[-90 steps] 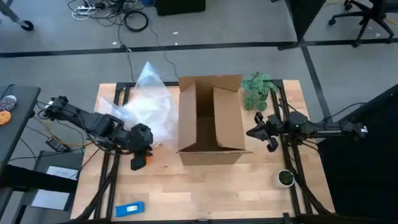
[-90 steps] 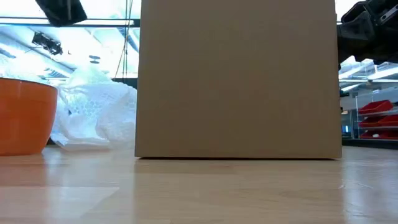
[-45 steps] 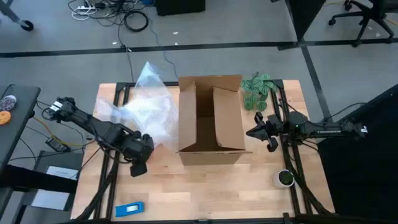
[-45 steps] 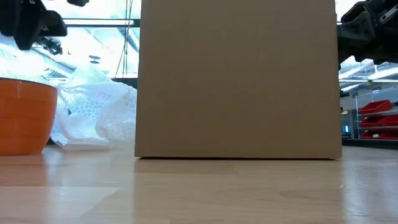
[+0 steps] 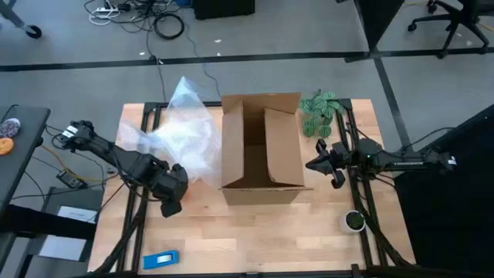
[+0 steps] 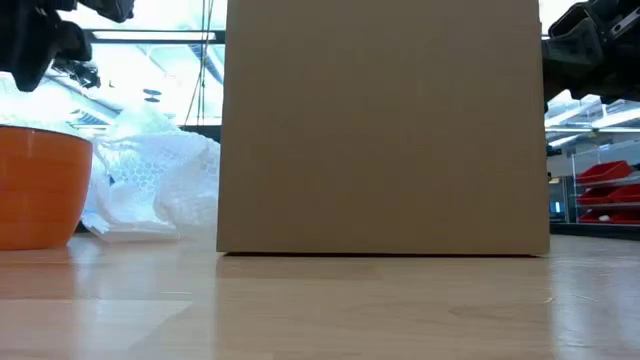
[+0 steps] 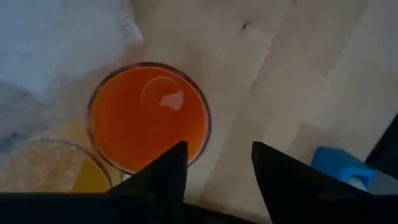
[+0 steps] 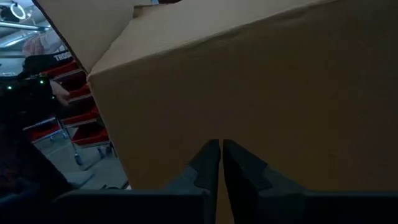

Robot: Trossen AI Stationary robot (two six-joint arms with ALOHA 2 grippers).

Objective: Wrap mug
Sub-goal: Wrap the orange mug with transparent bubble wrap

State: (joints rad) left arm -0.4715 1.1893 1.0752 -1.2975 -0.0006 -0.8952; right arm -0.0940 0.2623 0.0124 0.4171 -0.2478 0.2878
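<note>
The orange mug (image 7: 148,118) stands upright on its base on the wooden table, near the left side; the low view shows it at the far left (image 6: 40,185). In the high view my left gripper (image 5: 171,198) covers it. That gripper (image 7: 217,163) hangs open just above the mug, pointing down, one finger over the rim and the other over bare table. A heap of clear bubble wrap (image 5: 181,131) lies beyond the mug. My right gripper (image 5: 320,164) waits shut (image 8: 221,163) beside the cardboard box's right wall.
An open cardboard box (image 5: 261,150) stands mid-table. A small green plant (image 5: 320,108) is at its far right. A small dark green round object (image 5: 354,221) lies near the right front. A blue object (image 5: 162,259) lies at the near left edge.
My left gripper has come down and a little toward the table's near edge, ending over the mug, which the high view showed beside it a second ago. The mug has stayed where it was.
</note>
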